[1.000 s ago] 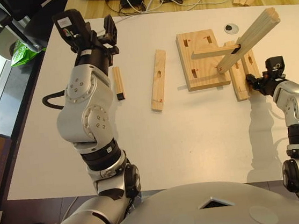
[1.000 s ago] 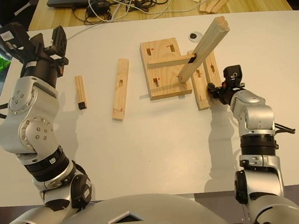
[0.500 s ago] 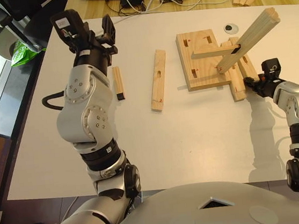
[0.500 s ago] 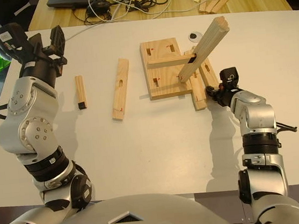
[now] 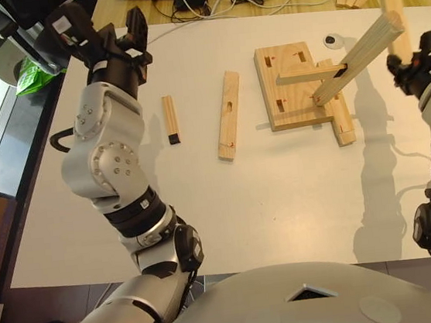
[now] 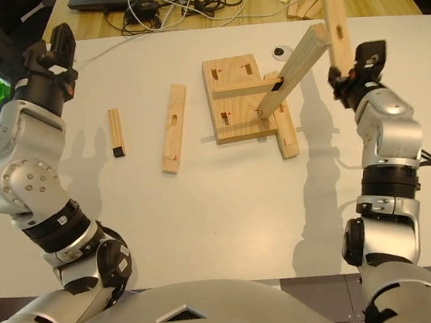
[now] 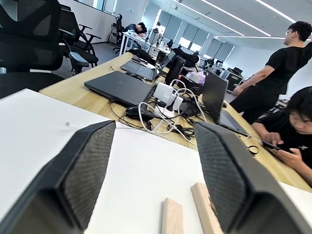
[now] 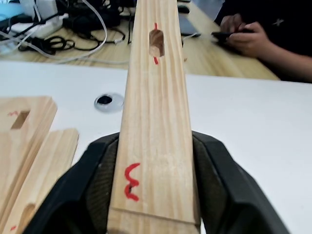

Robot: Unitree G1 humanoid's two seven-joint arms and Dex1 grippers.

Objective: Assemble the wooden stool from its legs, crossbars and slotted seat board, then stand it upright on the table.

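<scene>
Stool seat board point(image 5: 296, 104) lies flat on the white table point(image 5: 282, 201), slots up, and everything gets called off it. Far to its left and farther back, the left gripper point(image 7: 154, 146) hangs above the table. Its fingers point(image 7: 90, 170) are part open with nothing between them, well apart from any wood.

Coming in towards the board, a short crossbar point(image 5: 169, 120) with a dark end lies flat, well to the left. Next, a slotted leg point(image 5: 228, 115) lies flat between that crossbar and the board, touching neither.

On the board itself, a tilted leg point(image 5: 358, 45) is planted near the right front corner and leans up and away to the right. A second crossbar point(image 5: 299, 77) runs leftward out of it above the board. Hard against the board's right edge, under that leaning piece, a spare leg point(image 5: 342, 120) lies flat on the table. Just right of the board's back right corner sits a small round disc point(image 5: 332, 39).

Now right of the board: the right gripper point(image 8: 156, 190) is up off the table, clamped on a held leg point(image 8: 155, 97). Its pads point(image 8: 105, 187) press both sides of the near end. The piece is held nearer level, pointing away to the back, with its slot and red marks toward the far end. Its far end is close beside the tilted leg's tip; whether they touch, can't tell.
</scene>
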